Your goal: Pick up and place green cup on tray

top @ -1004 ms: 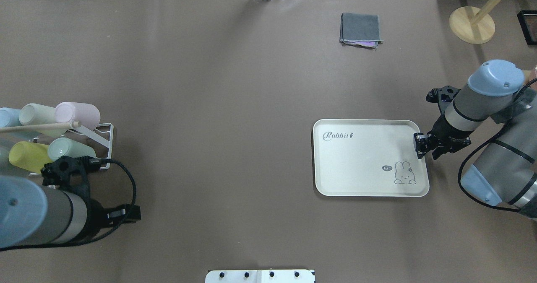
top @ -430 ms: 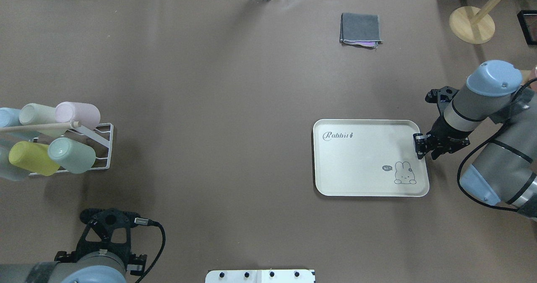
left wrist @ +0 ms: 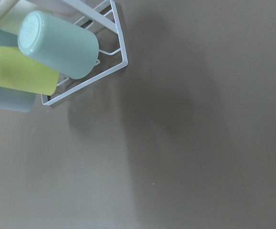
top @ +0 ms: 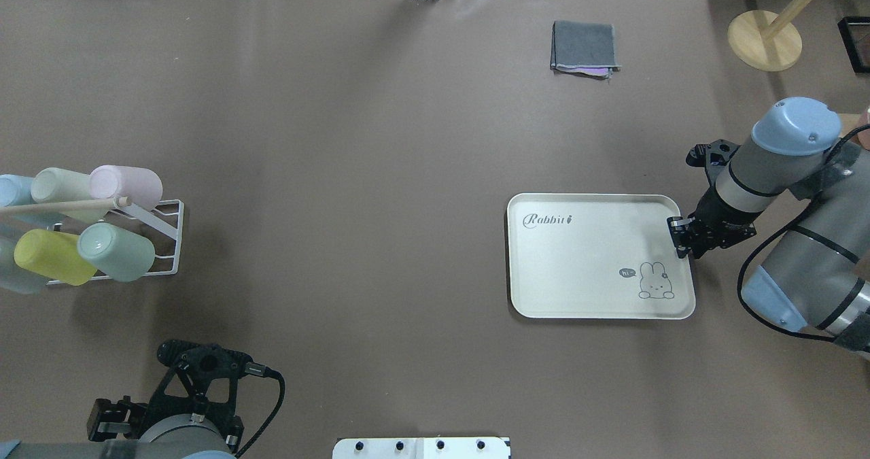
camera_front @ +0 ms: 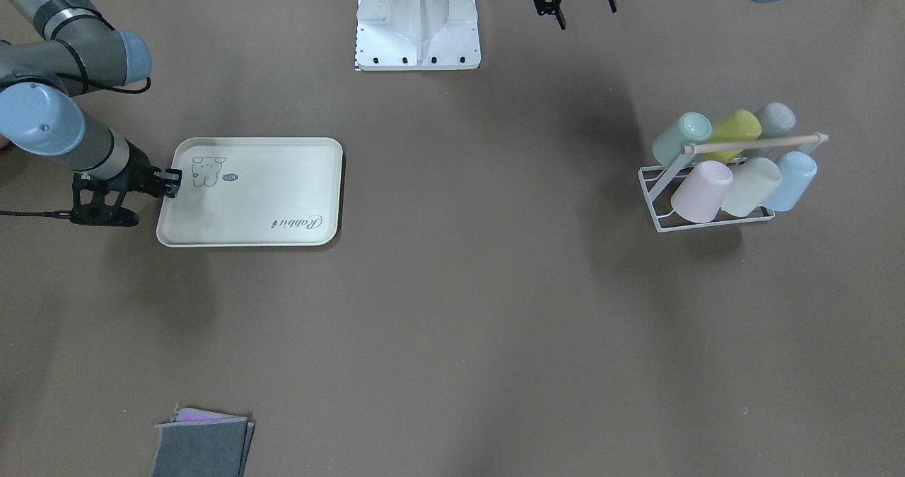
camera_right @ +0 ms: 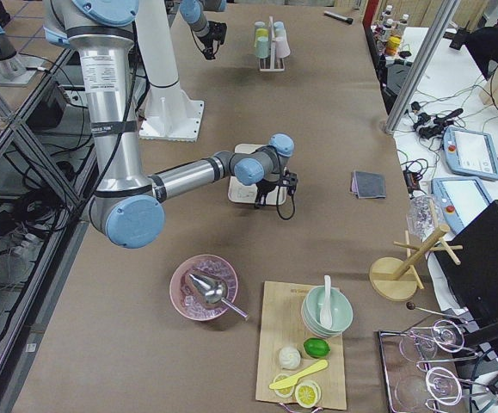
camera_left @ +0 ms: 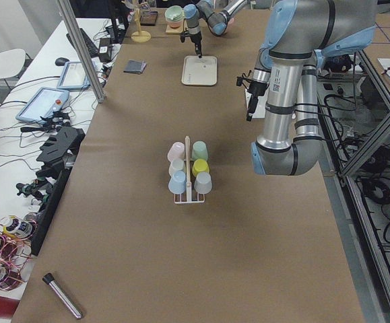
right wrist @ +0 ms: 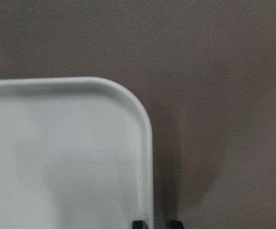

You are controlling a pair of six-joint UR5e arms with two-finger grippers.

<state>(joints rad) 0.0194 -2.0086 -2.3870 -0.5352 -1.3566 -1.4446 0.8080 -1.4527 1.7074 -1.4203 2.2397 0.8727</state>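
Lying well apart from left tool [camera_left: 250, 109] (grip unclear), green cup [top: 115, 251]; right tool [top: 680, 236] parted astride tray [top: 584, 289] rim.

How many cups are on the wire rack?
6, all on the wire rack: green cup, yellow cup and grey-green cup in the robot-side row; pink cup, cream cup and blue cup opposite. None seems hidden.

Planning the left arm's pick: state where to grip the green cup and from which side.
Probably grip the green cup across its side walls near the raised closed end, coming down from the robot's side. It leans mouth-down at the end of the rack; the yellow cup crowds one wall.
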